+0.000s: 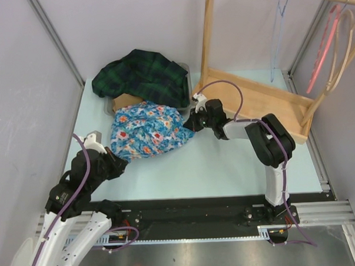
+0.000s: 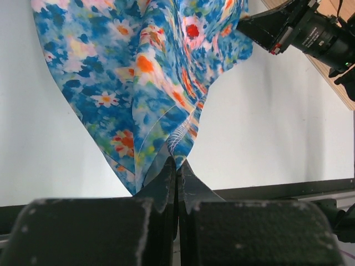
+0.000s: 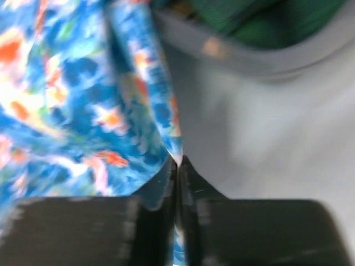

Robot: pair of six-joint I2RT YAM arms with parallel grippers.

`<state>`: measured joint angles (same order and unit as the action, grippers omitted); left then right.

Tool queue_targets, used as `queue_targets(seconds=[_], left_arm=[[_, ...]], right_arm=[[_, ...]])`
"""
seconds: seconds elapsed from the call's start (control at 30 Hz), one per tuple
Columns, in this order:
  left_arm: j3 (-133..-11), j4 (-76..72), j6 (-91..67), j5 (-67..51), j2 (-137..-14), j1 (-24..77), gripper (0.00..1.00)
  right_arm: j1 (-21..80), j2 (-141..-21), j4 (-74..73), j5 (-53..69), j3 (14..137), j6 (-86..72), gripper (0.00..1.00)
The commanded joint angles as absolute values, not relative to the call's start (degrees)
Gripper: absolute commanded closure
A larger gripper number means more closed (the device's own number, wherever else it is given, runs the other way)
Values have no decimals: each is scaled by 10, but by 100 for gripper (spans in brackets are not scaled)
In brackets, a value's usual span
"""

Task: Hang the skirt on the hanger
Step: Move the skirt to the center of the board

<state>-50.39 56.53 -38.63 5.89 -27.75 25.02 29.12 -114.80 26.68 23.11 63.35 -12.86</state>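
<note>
1. Left fingers (image 2: 176,173) are clenched on a corner of the skirt (image 2: 150,83) at the near left of the worktop (image 1: 226,166).
2. Right fingers (image 3: 177,166) are clenched on the opposite edge of the skirt, with a narrow fold of fabric pinched between them, just beside the grey bin (image 1: 185,66).
3. The skirt is found bunched on the worktop between the two grips. Its far side is against the bin, in which a green plaid garment (image 1: 145,72) is piled.
4. The fabric is judged thin, light and limp. Sagging between the grips and slipping from a shallow pinch are to be expected. Hold is best taken at the waistband, at two well-separated points, so that the edge is kept taut. The waistband cannot be identified from these views.
5. The hangers (image 1: 324,56) are hung on the rail of the wooden rack (image 1: 264,102) at the far right, well apart from the skirt.
</note>
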Motion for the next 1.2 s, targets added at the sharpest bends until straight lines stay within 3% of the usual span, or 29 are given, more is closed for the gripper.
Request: queue_targets(seconds=[0.0,0.4,0.77,0.8,0.87,0.93,0.97,1.03,1.07,1.17], left_arm=[[-511,549,-384,52,-279,252,100],[-479,505,-320,-107,-293,252,100],[-422,326,-316,-262,-311,300,99],[-416,303,-316,-281,-317,311,95],[-411,263,-323,-281,-327,350,41],[-424,264,-312,-247,-344,387,17],[-443,282,-293,-197,-349,395,14],[-461,300,-282,-144,-365,398,11],[-474,307,-280,-86,-370,398,11],[-484,325,-316,28,-395,398,10]], right_arm=[[294,-1117,196,319,658,-128,100],[219,-908,-64,67,659,-116,100],[118,-882,-188,-47,731,-112,100],[110,-881,-187,-47,729,-118,100],[98,-884,-184,-49,726,-127,100],[95,-886,-185,-61,726,-134,88],[95,-882,-184,-62,726,-135,67],[94,-875,-173,-69,725,-138,43],[94,-865,-171,-72,726,-142,24],[94,-836,-163,-83,725,-152,10]])
